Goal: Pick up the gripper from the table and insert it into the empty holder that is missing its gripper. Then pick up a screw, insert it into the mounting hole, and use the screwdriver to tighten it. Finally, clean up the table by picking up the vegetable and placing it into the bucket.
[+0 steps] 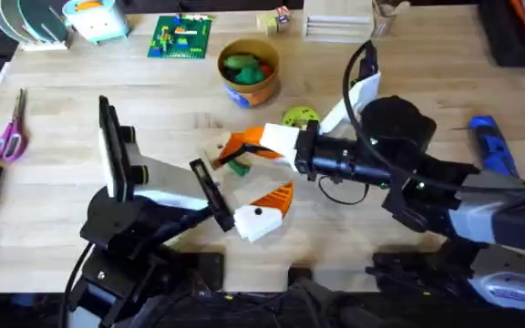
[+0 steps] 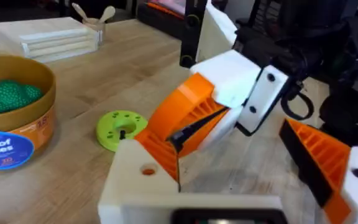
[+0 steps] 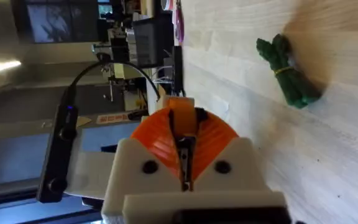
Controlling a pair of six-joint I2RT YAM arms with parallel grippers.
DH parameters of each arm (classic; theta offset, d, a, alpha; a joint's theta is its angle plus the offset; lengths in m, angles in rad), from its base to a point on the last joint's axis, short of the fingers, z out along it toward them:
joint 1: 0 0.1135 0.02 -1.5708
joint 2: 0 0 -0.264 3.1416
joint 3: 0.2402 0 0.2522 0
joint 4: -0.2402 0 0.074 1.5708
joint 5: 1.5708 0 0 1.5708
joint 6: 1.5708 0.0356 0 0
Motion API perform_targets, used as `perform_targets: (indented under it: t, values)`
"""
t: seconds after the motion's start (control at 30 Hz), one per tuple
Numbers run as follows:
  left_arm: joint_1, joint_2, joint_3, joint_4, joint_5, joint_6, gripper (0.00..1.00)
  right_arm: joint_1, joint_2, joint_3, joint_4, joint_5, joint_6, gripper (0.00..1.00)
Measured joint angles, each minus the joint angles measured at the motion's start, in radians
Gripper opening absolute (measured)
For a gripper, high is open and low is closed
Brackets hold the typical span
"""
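While right end effector (image 1: 235,146) closed empty, left end effector (image 1: 267,211) open; vegetable (image 1: 237,167) between.

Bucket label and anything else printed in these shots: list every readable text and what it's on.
"el of" and "ggies": white letters on the blue label of the bucket, left wrist view; the label is cut off at the picture's edge, so both words are partial.
Small orange print near the bucket's rim: too blurred to read.
Red and white sticker on the equipment behind the table in the right wrist view: too small to read.
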Motion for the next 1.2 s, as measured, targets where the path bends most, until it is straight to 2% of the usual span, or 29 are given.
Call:
perform_targets:
  t: [0.17, 0.3, 0.43, 0.53, 0.6, 0.9, 1.07, 1.2]
  values:
    - [0.0, 0.0, 0.0, 0.0, -0.001, 0.0, 0.993, 0.003, 0.0, 0.0, 0.001, 0.004, 0.007, 0.131]
    - [0.0, 0.0, 0.0, 0.001, -0.004, 0.001, 0.992, 0.004, 0.0, 0.0, -0.006, 0.007, 0.007, 0.296]
    - [-0.002, 0.0, 0.0, 0.001, 0.004, 0.004, 0.993, 0.002, 0.0, 0.0, -0.013, -0.008, 0.007, 0.394]
    - [-0.002, 0.0, 0.0, 0.002, 0.011, 0.008, 0.993, -0.011, 0.002, 0.0, -0.02, -0.029, 0.006, 0.52]
    - [-0.009, 0.0, 0.0, 0.002, 0.045, 0.013, 0.993, -0.016, 0.01, 0.0, -0.018, -0.051, 0.007, 0.571]
    - [-0.022, 0.0, 0.0, -0.002, 0.092, 0.026, 0.993, -0.023, 0.019, 0.0, 0.027, -0.092, 0.006, 0.687]
    - [-0.022, 0.0, 0.0, -0.003, 0.102, 0.027, 0.993, -0.039, 0.007, 0.0, 0.027, -0.099, 0.006, 0.711]
    - [-0.022, 0.0, 0.0, -0.003, 0.105, 0.027, 0.993, -0.09, 0.001, 0.0, 0.021, -0.103, -0.023, 0.849]
